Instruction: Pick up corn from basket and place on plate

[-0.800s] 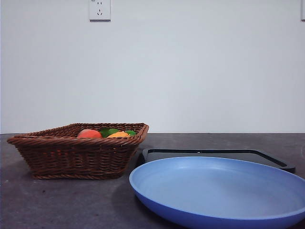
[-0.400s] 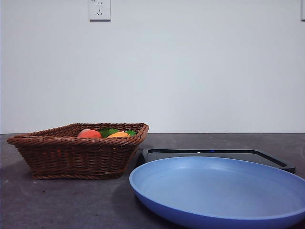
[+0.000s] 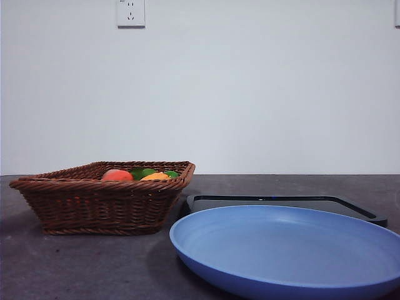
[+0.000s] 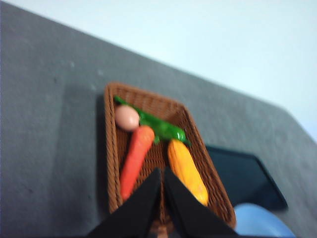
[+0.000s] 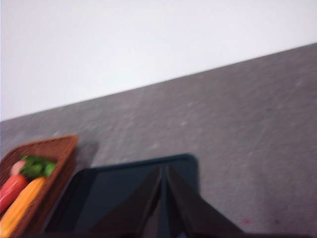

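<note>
While both arms hang above the table, the corn [image 4: 187, 170] lies inside the basket [image 4: 113, 163], beside a carrot [image 4: 135, 154], a peach [image 4: 127, 117] and what looks like a green pod [image 4: 158, 126]. Short of the basket, the left gripper [image 4: 162, 173] has its jaws pressed together, holding nothing. Beside the basket sits the plate [image 3: 294, 253], bare. Short of the black tray [image 5: 119, 193] behind it, the right gripper [image 5: 164, 171] is likewise closed and empty.

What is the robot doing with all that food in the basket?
Nothing is being held yet. The corn lies in the basket beside a carrot, a peach and a green pod. The left claw hangs short of the basket, jaws shut. The right claw, also shut, hangs short of the black tray. The blue plate has no food on it.
</note>
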Controlling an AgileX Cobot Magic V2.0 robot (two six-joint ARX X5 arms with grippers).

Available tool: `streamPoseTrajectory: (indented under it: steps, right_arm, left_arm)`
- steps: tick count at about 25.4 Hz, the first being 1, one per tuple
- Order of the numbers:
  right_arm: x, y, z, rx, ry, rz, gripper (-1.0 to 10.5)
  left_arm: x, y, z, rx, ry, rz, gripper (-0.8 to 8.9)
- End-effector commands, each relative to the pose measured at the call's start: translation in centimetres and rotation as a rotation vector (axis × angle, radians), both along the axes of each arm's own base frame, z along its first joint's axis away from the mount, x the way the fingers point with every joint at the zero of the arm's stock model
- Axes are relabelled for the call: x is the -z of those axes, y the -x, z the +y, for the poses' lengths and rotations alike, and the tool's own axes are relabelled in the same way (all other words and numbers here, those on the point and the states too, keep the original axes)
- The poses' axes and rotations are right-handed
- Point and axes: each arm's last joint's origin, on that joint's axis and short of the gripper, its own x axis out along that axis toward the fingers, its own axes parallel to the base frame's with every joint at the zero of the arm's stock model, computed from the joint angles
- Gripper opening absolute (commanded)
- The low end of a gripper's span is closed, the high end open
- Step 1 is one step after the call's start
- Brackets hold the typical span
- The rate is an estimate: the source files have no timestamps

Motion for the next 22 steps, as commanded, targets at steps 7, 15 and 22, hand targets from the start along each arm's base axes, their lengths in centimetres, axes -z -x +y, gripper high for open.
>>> streamPoseTrajectory:
  steps: [7,15,22]
  right_arm:
    - [-3.4,-2.0,0.6,-0.244,0.09,0.157,0.0]
    - [-3.5,-3.3,1.6,-0.426,0.151,0.339,0.0]
    - [-2.2,-4.0,2.9,-0.551,0.195,0.458,0.0]
  left_arm:
    - [-2.5,-1.3,-0.3,0.192,-0.113,0.058,0.07]
    - [-2.7,-2.2,-1.2,0.334,-0.166,0.158,0.07]
    - [-1.8,-2.7,-2.2,0.447,-0.199,0.233,0.07]
